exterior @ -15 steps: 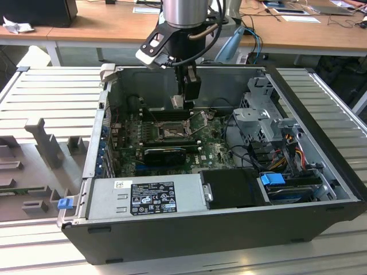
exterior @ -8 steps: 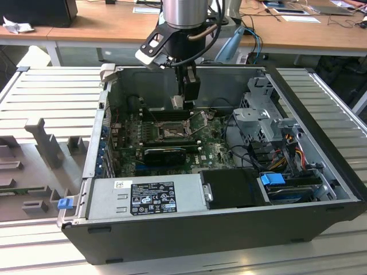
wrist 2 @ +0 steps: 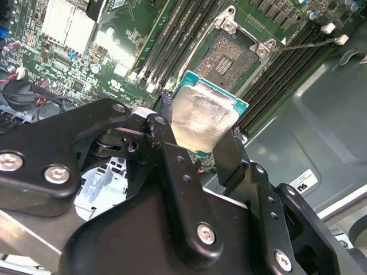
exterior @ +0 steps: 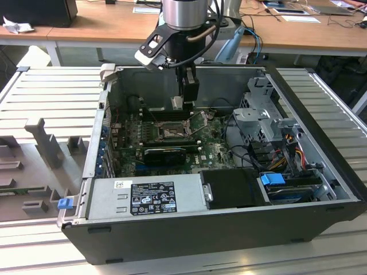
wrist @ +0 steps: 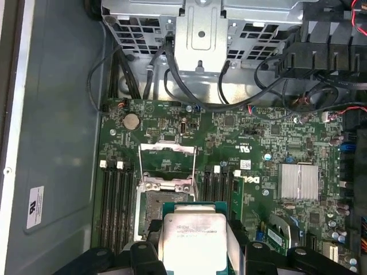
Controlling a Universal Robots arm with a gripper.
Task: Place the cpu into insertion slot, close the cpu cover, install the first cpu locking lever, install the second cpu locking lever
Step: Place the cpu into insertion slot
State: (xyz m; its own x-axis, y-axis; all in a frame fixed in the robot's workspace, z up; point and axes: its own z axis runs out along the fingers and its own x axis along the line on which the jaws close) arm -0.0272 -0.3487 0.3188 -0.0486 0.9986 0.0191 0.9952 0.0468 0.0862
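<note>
Grey ribbed bench (exterior: 321, 97). An open computer case (exterior: 229, 229) lies on it.

The green circuit board (wrist: 246, 132) is on the case floor. Long black memory slots (wrist 2: 172, 40) run on both sides of the socket.

The arm (exterior: 183, 14) reaches down into the case from above. In the exterior view the pincer (exterior: 184, 103) hangs over the middle of the board, clear of it.

The cpu cover (wrist: 167, 149) is swung open at the far edge of the socket, its window facing the first wrist view. One thin locking lever (wrist 2: 304, 44) is thrown out sideways, unlatched.

The insertion slot (wrist 2: 227, 57) is bare, with its golden-grey contact field exposed. It is just beyond the chip in the second wrist view and partly hidden under the chip in the first wrist view.

The cpu (wrist 2: 200, 112) is clamped by two opposite edges between the pincer's fingers (wrist 2: 163, 132). It is above the board, near the slot, and not seated.

Risks, as a judgement:
- The hold is on thin edges only, so a small slip could drop or skew the chip.
- A skewed or offset landing would press a corner into the contact field and bend pins.
- The raised cover and the loose lever are close to the path, and a finger could catch on either one.
- I cannot tell whether the chip's orientation matches the slot.
</note>
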